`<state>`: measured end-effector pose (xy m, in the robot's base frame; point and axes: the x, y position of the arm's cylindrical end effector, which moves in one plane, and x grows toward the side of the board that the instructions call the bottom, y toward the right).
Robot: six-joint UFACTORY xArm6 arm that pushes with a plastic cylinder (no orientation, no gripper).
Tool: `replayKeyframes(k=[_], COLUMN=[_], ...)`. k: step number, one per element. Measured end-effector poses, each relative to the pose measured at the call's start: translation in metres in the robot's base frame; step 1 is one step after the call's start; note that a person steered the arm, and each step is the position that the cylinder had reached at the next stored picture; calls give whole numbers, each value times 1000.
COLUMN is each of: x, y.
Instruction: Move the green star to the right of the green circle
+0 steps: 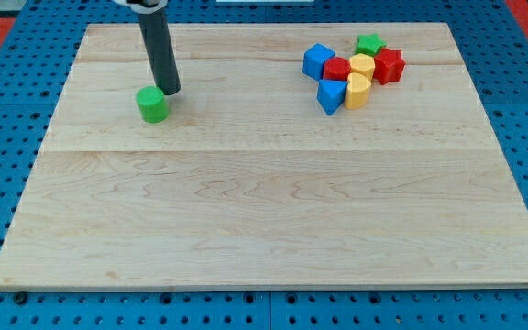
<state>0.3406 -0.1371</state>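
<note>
The green circle (153, 104) is a short round block at the board's upper left. My tip (170, 91) stands just to its upper right, close to it or touching it. The green star (370, 44) lies far to the view's right, at the top of a cluster of blocks near the board's top edge. It touches a yellow block (362, 65) and sits next to a red block (390, 66).
The cluster also holds a blue cube (318, 60), a red block (337, 69), a blue triangular block (331, 94) and a second yellow block (357, 91). The wooden board (273, 220) lies on a blue surface.
</note>
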Motion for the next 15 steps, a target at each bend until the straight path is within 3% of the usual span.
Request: replayKeyframes(k=[1,3,6,7,8,10,11,12,13,14,15], x=[15,27,34,-29,-84,-81,-94,-91,-78,-80,-26], y=[24,-29,380,410,386,207,191,90,77,114,58])
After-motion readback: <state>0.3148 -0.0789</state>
